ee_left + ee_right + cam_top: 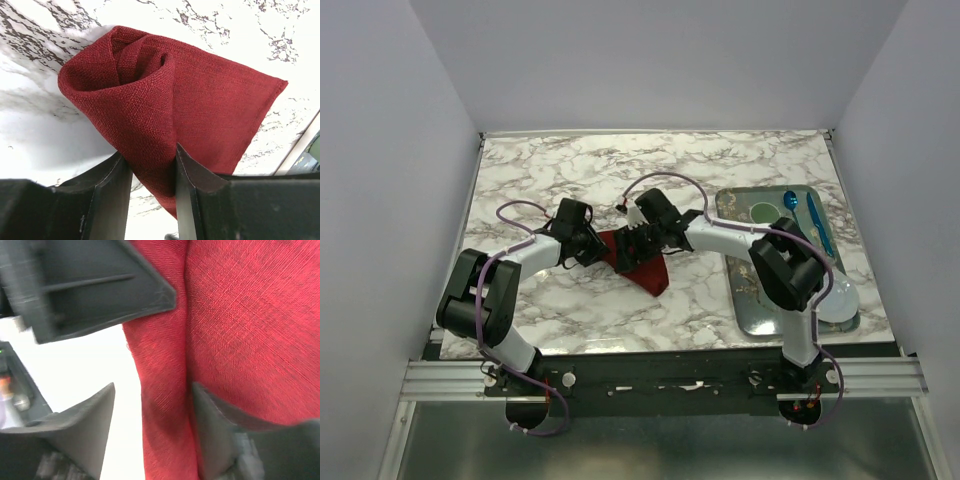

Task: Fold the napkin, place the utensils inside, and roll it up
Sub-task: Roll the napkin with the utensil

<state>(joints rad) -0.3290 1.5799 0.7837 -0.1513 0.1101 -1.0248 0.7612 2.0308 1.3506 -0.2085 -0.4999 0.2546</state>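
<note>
**A:** Left claw [151, 159], quick, what's it doing?

**B:** Pinched on the napkin [200, 100]. A fold of cloth fills the gap between its two fingers and touches both inner faces.

**A:** Right claw [152, 390]?

**B:** Apart. One finger [82, 427] is over bare white tabletop, the other [220, 435] is against the cloth. A strip of red and a sliver of white show between them, so it's gripping nothing.

**A:** Napkin look?

**B:** Dark red, plain, coarse visible weave, stitched hem along the edge. It's doubled over. From the left wrist camera one end curls into a loose roll, and you can see the spiral down its mouth. One flat pointed corner sticks out to the side. From above, a point hangs toward the near edge.

**A:** Where?

**B:** Middle of the marble tabletop [570, 170], right between the two claws, which meet over it from either side.

**A:** Counts?

**B:** One napkin. Two arms, two claws, two fingers each. One tray [750, 300] off to the right, well apart from the napkin. Two long blue utensils lie in it that I can make out. One pale dish [840, 300] is at the tray's near right corner. Other bits in the tray are too small to call.
</note>
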